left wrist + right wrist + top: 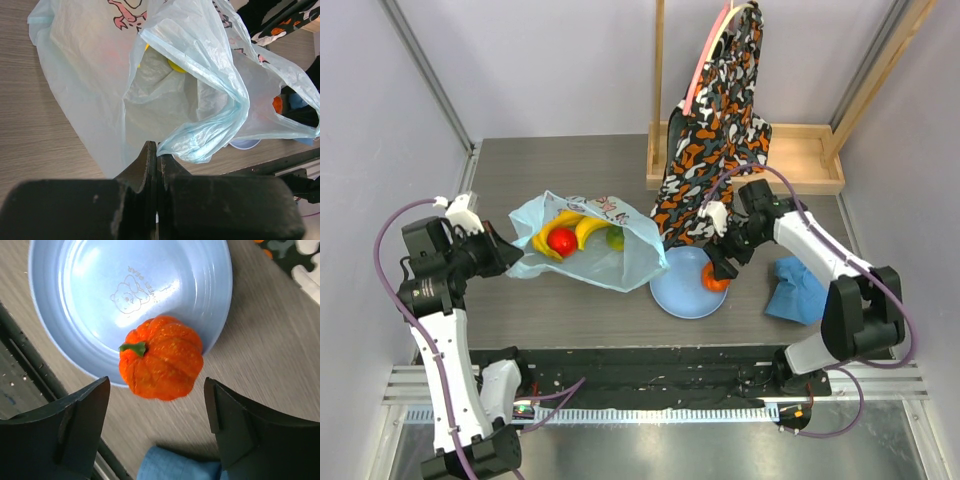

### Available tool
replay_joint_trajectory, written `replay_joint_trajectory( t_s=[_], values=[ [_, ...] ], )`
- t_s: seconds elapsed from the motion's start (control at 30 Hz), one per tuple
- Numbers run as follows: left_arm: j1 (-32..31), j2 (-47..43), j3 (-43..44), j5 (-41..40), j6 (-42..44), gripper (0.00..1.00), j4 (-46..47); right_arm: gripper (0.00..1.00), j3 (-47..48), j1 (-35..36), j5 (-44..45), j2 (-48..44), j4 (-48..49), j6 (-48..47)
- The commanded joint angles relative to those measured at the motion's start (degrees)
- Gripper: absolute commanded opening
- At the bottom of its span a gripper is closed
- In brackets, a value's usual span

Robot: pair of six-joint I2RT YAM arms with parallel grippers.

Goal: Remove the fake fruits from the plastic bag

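Note:
The light-blue plastic bag [620, 262] lies left of centre with its mouth open. Inside it I see a yellow banana bunch [582, 228], a red round fruit [561, 240] and a green round fruit [615, 238]. My left gripper [510, 255] is shut on the bag's edge [200, 142]; its tips [157, 150] pinch the thin film. The orange ribbed fruit [161, 357] sits at the rim of the pale-blue plate [100, 300], out of the bag. My right gripper [156, 390] is open just above it, with a finger on either side, not touching. The fruit also shows in the top view [715, 280].
A solid blue cloth [800, 290] lies right of the plate [675, 295]. A patterned garment [720, 130] hangs from a wooden stand over a wooden tray [805, 160] at the back right. The black base rail [650, 365] runs along the near edge.

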Motion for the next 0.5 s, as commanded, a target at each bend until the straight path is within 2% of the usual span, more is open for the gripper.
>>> replay_joint_trajectory(
  t_s=[0.0, 0.1, 0.17, 0.27, 0.33, 0.47],
  values=[
    [0.42, -1.35, 0.16, 1.23, 0.63, 0.0, 1.49, 0.85, 7.51, -0.13, -2.14, -6.8, -4.37, 0.41],
    [0.42, -1.88, -0.01, 1.85, -0.34, 0.0, 2.02, 0.86, 14.79, 0.65, -4.7, -8.83, -8.06, 1.55],
    [0.42, -2.14, -0.45, 2.64, -1.22, 0.0, 2.54, 0.86, 21.04, 4.59, -6.29, -9.62, -9.39, 3.83],
    [0.42, -2.58, -0.89, 2.9, -2.36, 0.0, 2.99, 0.82, 26.23, 14.61, -3.57, -10.41, -6.59, 6.56],
    [0.42, -2.58, -0.72, 3.08, -2.89, 0.0, 3.25, 0.76, 27.64, 22.49, -0.67, -9.8, -2.2, 8.84],
    [0.42, -2.93, -0.28, 3.52, -4.29, 0.0, 3.34, 0.65, 27.39, 31.14, 3.2, -5.85, 7.99, 12.89]
  ],
)
